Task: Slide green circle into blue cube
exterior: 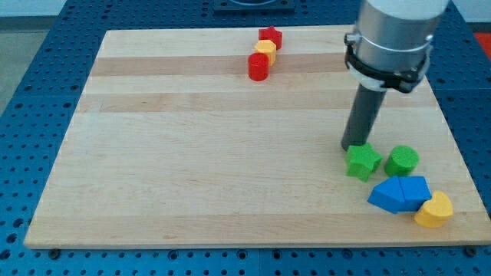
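Note:
The green circle (402, 161) lies at the view's lower right on the wooden board (192, 153). The blue cube (413, 192) sits just below it, joined on its left by a blue triangular block (385, 196). A green star (363, 162) lies left of the green circle. My tip (354, 146) stands at the green star's upper left edge, touching or nearly touching it, and left of the green circle. A yellow heart (435, 210) rests against the blue cube's lower right.
At the view's top centre a red star (270, 35), a yellow block (265, 49) and a red cylinder (259, 67) stand in a tight line. The board's right edge runs close to the green circle and the yellow heart.

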Controlling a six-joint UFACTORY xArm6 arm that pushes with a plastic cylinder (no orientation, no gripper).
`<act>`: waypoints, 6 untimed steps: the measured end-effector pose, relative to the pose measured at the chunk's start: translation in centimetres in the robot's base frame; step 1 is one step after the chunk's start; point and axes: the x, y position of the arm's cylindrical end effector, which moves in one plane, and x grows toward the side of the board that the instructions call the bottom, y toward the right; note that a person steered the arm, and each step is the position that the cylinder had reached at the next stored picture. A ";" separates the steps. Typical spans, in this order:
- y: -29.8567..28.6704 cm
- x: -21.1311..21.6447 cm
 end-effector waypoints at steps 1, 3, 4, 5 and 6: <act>1.2 1.2; 2.2 0.2; 4.7 0.3; 6.0 1.4; 6.1 3.0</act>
